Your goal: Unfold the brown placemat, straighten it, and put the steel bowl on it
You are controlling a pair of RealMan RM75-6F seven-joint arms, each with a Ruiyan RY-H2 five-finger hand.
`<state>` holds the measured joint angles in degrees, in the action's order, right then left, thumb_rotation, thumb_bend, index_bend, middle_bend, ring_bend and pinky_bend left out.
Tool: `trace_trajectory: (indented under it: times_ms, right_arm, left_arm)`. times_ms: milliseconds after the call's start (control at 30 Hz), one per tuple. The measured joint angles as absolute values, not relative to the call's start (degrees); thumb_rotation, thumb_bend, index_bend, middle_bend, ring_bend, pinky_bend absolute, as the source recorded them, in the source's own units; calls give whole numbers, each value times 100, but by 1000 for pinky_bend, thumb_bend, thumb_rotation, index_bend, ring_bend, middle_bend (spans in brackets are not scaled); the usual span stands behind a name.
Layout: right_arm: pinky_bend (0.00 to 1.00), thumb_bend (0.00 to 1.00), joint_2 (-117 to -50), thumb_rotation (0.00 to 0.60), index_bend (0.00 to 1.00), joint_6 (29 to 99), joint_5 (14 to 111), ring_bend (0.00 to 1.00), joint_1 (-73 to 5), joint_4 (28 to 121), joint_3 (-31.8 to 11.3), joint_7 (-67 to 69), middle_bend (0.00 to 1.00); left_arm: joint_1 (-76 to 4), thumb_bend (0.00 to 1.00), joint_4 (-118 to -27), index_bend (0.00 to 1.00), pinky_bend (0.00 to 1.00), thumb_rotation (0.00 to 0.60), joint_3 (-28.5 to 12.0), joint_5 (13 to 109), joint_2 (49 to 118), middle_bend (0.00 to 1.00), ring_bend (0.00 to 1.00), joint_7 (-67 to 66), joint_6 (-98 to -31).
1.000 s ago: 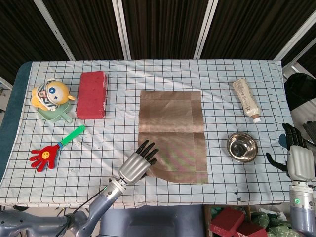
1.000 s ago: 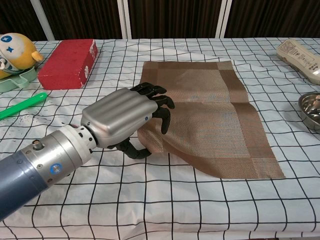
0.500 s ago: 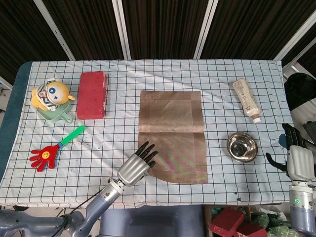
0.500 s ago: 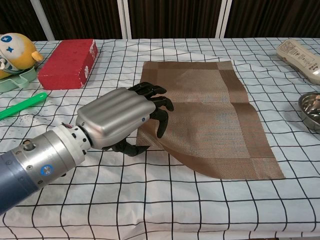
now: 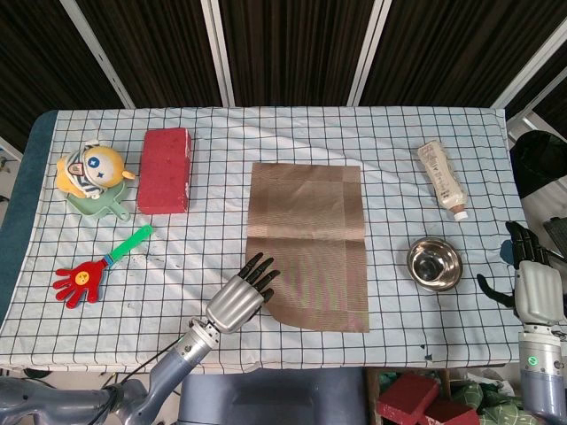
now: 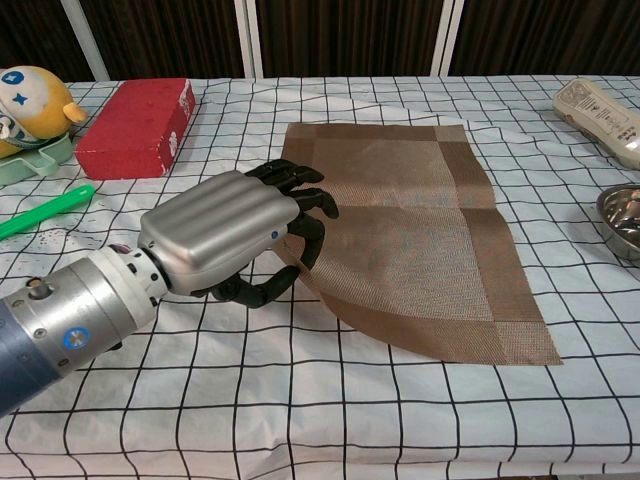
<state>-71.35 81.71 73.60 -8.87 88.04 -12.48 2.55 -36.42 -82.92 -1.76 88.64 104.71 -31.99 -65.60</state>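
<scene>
The brown placemat (image 5: 310,239) lies unfolded mid-table, with a crease across its middle (image 6: 420,230). Its near-left corner is lifted off the cloth and curls into my left hand (image 5: 241,297), whose dark fingers (image 6: 300,205) curl over the mat's left edge and grip that corner. The steel bowl (image 5: 434,263) sits upright and empty on the checked cloth to the right of the mat, cut off at the right edge of the chest view (image 6: 625,220). My right hand (image 5: 532,279) hangs off the table's right edge, fingers apart and holding nothing, beyond the bowl.
A red box (image 5: 166,170) and a yellow toy on a green dish (image 5: 89,168) stand at the far left. A red-and-green hand clapper (image 5: 97,266) lies near the left front. A cream bottle (image 5: 443,177) lies behind the bowl.
My left hand has drawn back toward the near-left, taking the mat's near-left corner with it. The mat's near edge has shifted slightly. The right hand and bowl have not moved.
</scene>
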Motion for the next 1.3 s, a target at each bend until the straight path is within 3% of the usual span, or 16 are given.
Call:
trace_trajectory:
  times_ms: [433,633,967,1300]
  right_arm:
    - [160,207,-7135,600,77,8164,7330,44,-894,8783,-1268,231,40]
    - [160,207,-7124,600,77,8166,7266,44,-893,8781,-1314,242,40]
    - [160,207,-7111,600,77,8165,7241,44,-886,8800,-1332,273,40]
    - [160,207,-7118,600,81,8167,7252,44,-886,8821,-1320,250,40]
  left_arm:
    - [-3614,465,-8458,671,28,600,-131,9079,10336,205,11,-3035,-6675]
    - [-3715,465,-8628,672,28,600,80,9531,10088,205,11,-2735,-6647]
    - [-3862,465,-9048,672,28,600,535,10102,9351,205,11,-2409,-6502]
    - [-3683,465,-9432,678,28,600,821,10393,8103,209,11,-1799,-6998]
